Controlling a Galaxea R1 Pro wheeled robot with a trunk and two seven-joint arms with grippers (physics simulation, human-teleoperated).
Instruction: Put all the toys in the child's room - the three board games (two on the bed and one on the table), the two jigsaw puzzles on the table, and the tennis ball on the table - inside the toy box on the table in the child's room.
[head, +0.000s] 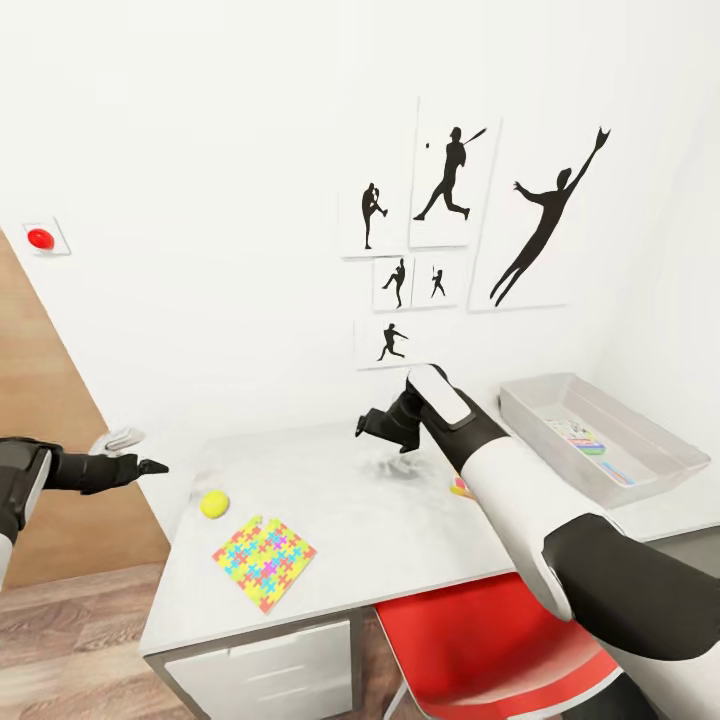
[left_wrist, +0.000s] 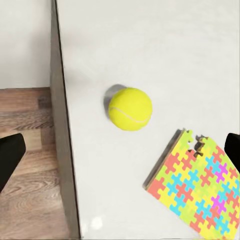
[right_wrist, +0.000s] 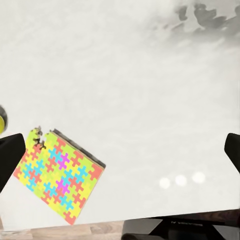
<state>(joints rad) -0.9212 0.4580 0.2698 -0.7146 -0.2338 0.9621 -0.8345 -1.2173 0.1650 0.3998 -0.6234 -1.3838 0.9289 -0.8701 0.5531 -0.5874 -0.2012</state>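
Note:
The tennis ball (head: 212, 504) lies near the left end of the table (head: 400, 520), close to its edge. Beside it lies one jigsaw puzzle (head: 263, 560), flat and multicolour. My left gripper (head: 150, 466) hovers open just off the table's left edge; in its wrist view the ball (left_wrist: 130, 109) and puzzle (left_wrist: 195, 187) lie below the spread fingers (left_wrist: 10, 155). My right gripper (head: 370, 425) is open above the table's middle, and the puzzle (right_wrist: 59, 175) lies to its front left. A small colourful piece (head: 459, 487) peeks out under my right forearm. The toy box (head: 640, 470) stands at the right with colourful flat items (head: 580, 437) inside.
A red chair (head: 500, 640) is tucked under the table's front, beside white drawers (head: 270, 670). Black silhouette pictures (head: 450, 190) hang on the white wall behind. A brown door (head: 50, 400) and wood floor (head: 70, 650) are at the left, with a red button (head: 40, 238) on the wall.

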